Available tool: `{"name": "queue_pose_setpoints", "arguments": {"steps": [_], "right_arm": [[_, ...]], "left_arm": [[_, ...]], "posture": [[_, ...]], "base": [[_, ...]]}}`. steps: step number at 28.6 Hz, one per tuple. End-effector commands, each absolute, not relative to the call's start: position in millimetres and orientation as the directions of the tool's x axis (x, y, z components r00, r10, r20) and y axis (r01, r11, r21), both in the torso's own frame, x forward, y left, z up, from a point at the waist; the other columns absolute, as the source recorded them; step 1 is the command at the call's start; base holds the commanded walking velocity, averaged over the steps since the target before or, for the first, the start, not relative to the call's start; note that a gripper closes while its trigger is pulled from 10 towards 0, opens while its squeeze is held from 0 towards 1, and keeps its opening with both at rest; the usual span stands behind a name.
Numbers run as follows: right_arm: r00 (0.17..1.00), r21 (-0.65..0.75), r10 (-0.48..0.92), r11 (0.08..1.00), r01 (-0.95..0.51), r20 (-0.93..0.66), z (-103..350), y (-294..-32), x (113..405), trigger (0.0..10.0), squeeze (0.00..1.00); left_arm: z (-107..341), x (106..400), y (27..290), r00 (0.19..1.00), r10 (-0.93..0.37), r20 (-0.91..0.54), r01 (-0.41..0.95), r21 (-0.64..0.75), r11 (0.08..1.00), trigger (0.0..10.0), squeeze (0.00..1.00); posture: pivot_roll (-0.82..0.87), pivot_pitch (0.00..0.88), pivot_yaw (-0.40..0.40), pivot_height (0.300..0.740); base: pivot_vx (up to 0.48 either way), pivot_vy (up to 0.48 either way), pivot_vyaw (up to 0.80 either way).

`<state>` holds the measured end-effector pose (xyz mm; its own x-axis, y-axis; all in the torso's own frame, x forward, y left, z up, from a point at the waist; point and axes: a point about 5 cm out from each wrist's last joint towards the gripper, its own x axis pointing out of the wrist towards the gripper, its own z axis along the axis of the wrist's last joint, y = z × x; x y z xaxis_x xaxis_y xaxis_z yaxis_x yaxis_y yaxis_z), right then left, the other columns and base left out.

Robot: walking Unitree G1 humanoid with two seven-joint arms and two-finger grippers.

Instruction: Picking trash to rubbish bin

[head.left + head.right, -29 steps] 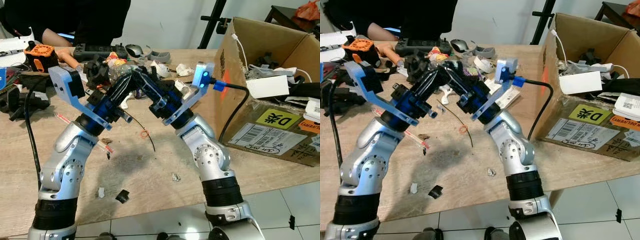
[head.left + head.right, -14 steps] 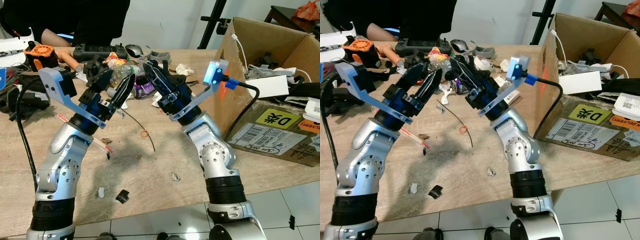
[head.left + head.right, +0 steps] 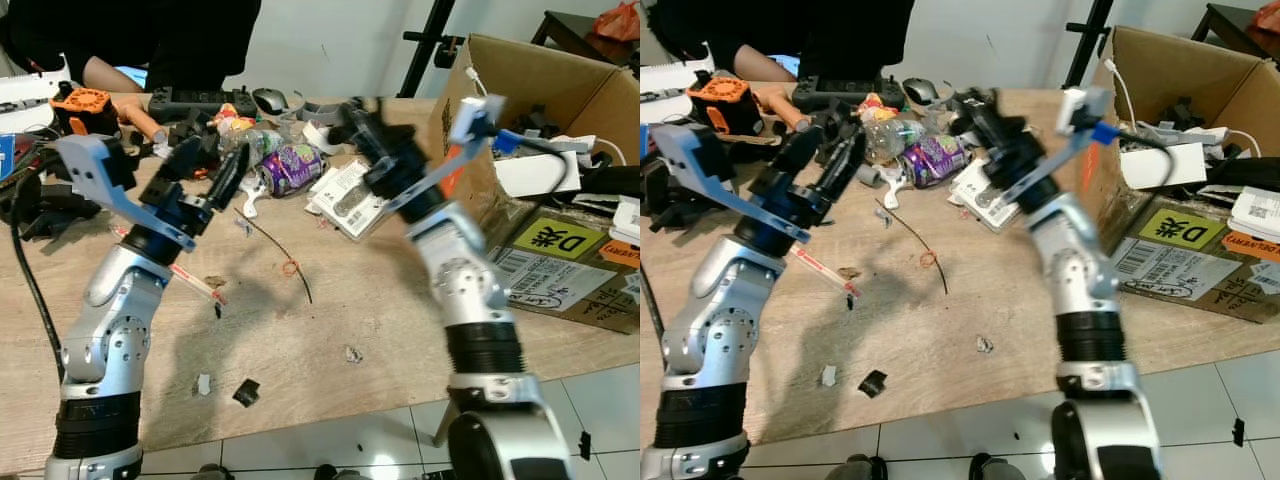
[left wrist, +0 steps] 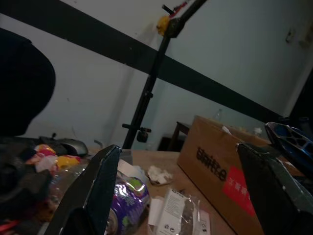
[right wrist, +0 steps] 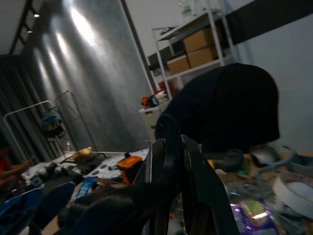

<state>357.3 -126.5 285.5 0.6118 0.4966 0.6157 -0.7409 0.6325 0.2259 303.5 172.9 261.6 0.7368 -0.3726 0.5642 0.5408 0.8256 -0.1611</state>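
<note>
Your left gripper [image 3: 212, 165] hangs raised above the wooden table [image 3: 400, 300], its two black fingers spread wide apart and holding nothing. Just beyond its fingertips lies the trash you are after: a purple can [image 3: 291, 168] beside a crushed clear bottle [image 3: 252, 143], and past those, toward your right arm, a clear packet with a white label [image 3: 343, 193]. Your right gripper [image 3: 975, 112] is lifted off the table too and blurred; its fingers sit pressed together with a black object between them. The packet lies under and just beside it, the open cardboard box [image 3: 545, 110] to its right. Below your left gripper lie a red-and-white straw wrapper [image 3: 190, 281], a thin black wire [image 3: 285, 255] and an orange rubber band [image 3: 289, 268]. A person in black [image 3: 170, 40] sits at the table's far side.
</note>
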Motion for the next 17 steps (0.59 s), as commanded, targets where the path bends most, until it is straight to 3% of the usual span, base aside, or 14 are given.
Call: {"name": "queue_pose_setpoints", "arguments": {"steps": [1,8,10,12,16,17], "right_arm": [[0.632,0.212,0.470,0.674,-0.708,0.617,288.6,-137.7,360.3,0.0,0.00],[0.676,0.118,0.392,0.808,-0.577,0.623,302.1,-168.1,364.7,0.0,0.00],[0.699,-0.022,0.333,0.910,-0.413,0.634,318.1,-186.3,365.9,0.0,0.00],[0.689,-0.084,0.298,0.941,-0.327,0.660,331.4,-199.3,365.1,0.0,0.00],[0.698,-0.076,0.241,0.963,-0.259,0.674,346.0,-217.4,364.5,0.0,0.00],[0.731,-0.045,0.161,0.984,-0.175,0.663,357.9,-238.5,366.1,0.0,0.00]], "left_arm": [[258.2,304.1,174.6,0.749,-0.366,0.553,0.526,-0.158,0.836,10.0,0.00],[251.8,309.7,175.2,0.787,-0.356,0.503,0.457,-0.089,0.885,10.0,0.00],[245.3,314.2,175.5,0.823,-0.356,0.443,0.403,-0.012,0.915,10.0,0.00],[243.6,316.3,175.0,0.831,-0.352,0.430,0.391,-0.003,0.920,10.0,0.00],[242.3,316.4,175.9,0.840,-0.336,0.427,0.378,-0.015,0.926,10.0,0.00],[240.6,317.1,175.8,0.845,-0.334,0.419,0.373,-0.013,0.928,10.0,0.00]], "posture": [[0.07,0.200,-0.088,0.740],[0.07,0.216,-0.083,0.740],[0.06,0.200,-0.082,0.740],[0.06,0.213,-0.084,0.740],[0.05,0.214,-0.083,0.740],[0.05,0.213,-0.087,0.740]], "base": [[0.000,0.000,0.00],[0.000,0.000,0.00],[0.000,0.000,0.00],[0.000,0.000,0.00],[0.000,0.000,0.00],[0.000,0.000,0.00]]}}
